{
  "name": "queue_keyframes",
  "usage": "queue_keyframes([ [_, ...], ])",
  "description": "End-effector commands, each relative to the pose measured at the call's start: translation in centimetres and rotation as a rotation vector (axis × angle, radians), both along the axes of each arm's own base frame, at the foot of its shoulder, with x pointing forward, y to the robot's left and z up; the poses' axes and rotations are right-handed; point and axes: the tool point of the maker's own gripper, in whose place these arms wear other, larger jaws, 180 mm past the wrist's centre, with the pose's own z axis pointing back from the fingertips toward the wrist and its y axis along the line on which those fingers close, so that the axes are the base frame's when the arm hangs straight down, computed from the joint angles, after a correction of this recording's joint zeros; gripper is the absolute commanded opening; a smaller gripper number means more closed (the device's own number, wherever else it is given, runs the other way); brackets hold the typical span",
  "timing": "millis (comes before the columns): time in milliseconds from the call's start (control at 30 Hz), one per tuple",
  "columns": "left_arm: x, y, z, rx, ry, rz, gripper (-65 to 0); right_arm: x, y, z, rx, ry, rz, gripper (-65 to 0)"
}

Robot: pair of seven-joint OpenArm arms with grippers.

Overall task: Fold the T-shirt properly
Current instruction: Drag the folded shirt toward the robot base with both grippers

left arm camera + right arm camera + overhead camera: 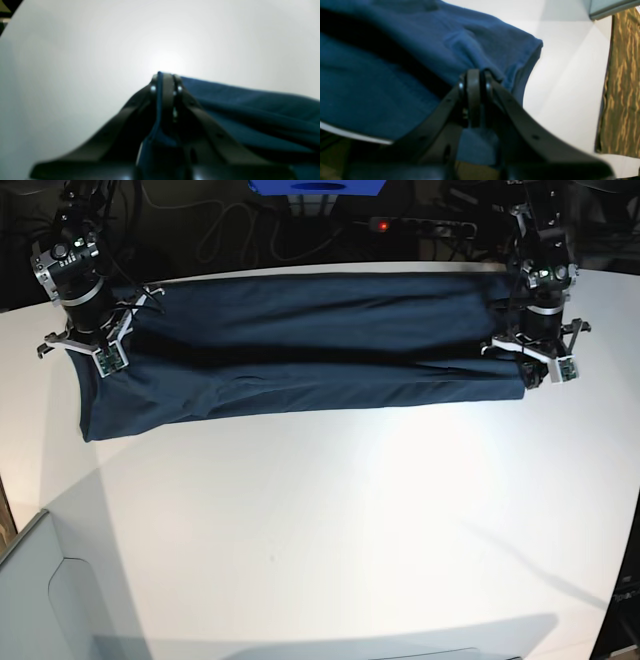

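the t-shirt (300,350) lies stretched into a long, narrow band across the far side of the white worktop (330,520), its length running side to side, with a dark fold line along the middle. it looks light, soft and limp; it will likely sag and crease wherever it is unsupported, so the sensible holds are at its 2 short ends, close to the corners, where a pinch through the layers can keep the band taut.

the left pincer (165,82) is pressed together on a thin edge of the blue cloth, which shows between its black fingers (172,87). the right pincer (475,82) is likewise shut on the shirt, near a hemmed corner that hangs just beyond it.

in the base view, both arms stand nearly upright over the 2 ends of the band, wrists pointing down, 1 at each end and well apart.
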Motion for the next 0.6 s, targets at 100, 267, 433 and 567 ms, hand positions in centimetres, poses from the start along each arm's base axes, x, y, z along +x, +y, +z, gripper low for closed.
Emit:
queue_keyframes([
  [100,-0.1,0.2,0.6,0.015,-0.022,-0.002,-65.0,0.1,0.1,0.7,-0.004,-0.025,0.015,-64.9],
  [267,-1.1,0.1,0.2,0.018,0.002,-0.005,-65.0,0.0,-0.2,0.6,-0.013,-0.018,0.012,-64.9],
  [433,-2.1,0.1,-0.4,0.017,0.028,-0.006,-65.0,0.1,-0.2,0.7,-0.014,-0.022,0.015,-64.9],
  [567,-2.0,0.1,-0.5,0.015,0.026,-0.004,-65.0,-0.3,0.0,0.6,-0.007,-0.019,0.019,-64.9],
])
